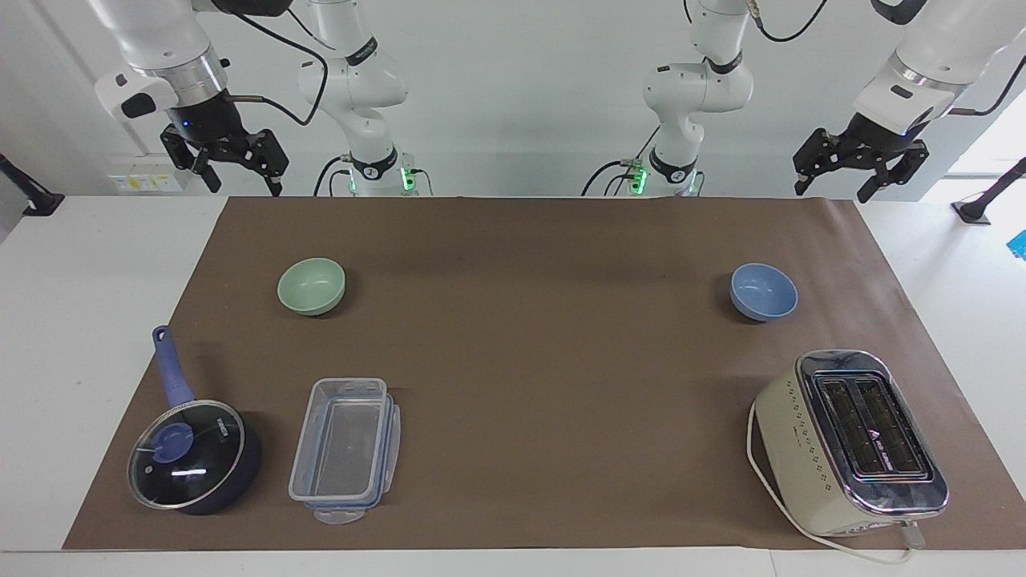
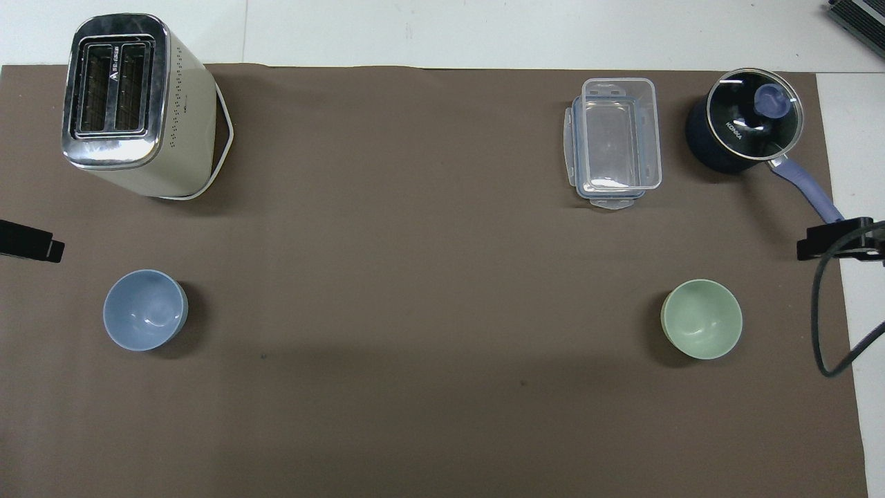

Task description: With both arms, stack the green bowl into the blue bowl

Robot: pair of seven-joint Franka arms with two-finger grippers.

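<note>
The pale green bowl (image 1: 311, 286) (image 2: 702, 319) stands upright on the brown mat toward the right arm's end of the table. The pale blue bowl (image 1: 763, 292) (image 2: 145, 310) stands upright toward the left arm's end, about as near to the robots as the green one. Both bowls hold nothing. My right gripper (image 1: 244, 186) hangs open, high over the mat's edge by the robots, apart from the green bowl. My left gripper (image 1: 834, 191) hangs open at the same height over the mat's corner, apart from the blue bowl. Both arms wait.
A cream toaster (image 1: 850, 441) (image 2: 131, 104) stands farther from the robots than the blue bowl. A clear lidless food box (image 1: 345, 449) (image 2: 615, 142) and a dark blue lidded saucepan (image 1: 192, 457) (image 2: 743, 128) lie farther out than the green bowl.
</note>
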